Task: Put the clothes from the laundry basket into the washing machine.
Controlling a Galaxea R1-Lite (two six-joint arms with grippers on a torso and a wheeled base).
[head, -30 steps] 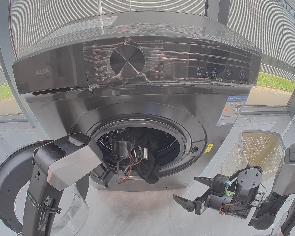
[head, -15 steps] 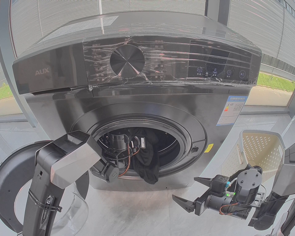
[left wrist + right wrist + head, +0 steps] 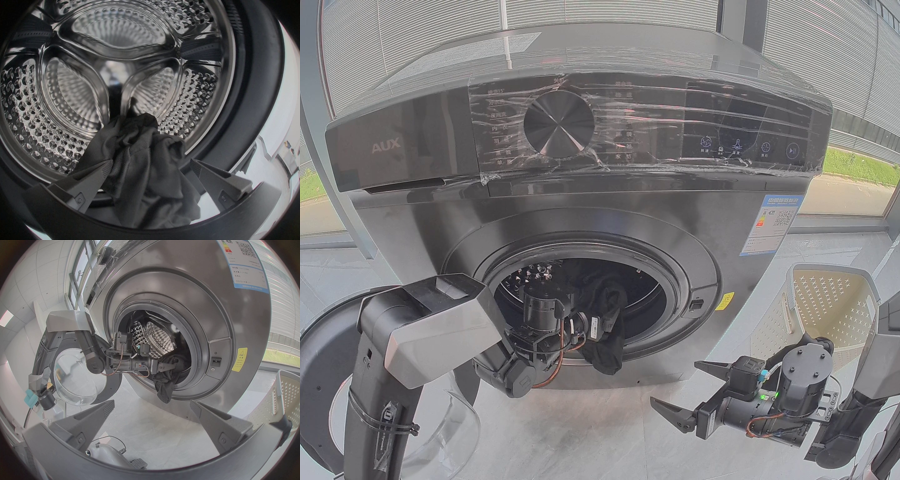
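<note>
1 dark garment [image 3: 606, 353] lower now, centre frame, over washing machine [image 3: 675, 212] lip; left gripper [image 3: 150, 164], right gripper [image 3: 677, 382] both released.

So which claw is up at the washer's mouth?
The left gripper, open around the dark garment at the drum opening; the right gripper hangs over the floor.

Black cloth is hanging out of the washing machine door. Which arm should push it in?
Left, probably. The left gripper is open at the drum, around the black cloth. The right gripper hangs apart, over the floor by the laundry basket.
</note>
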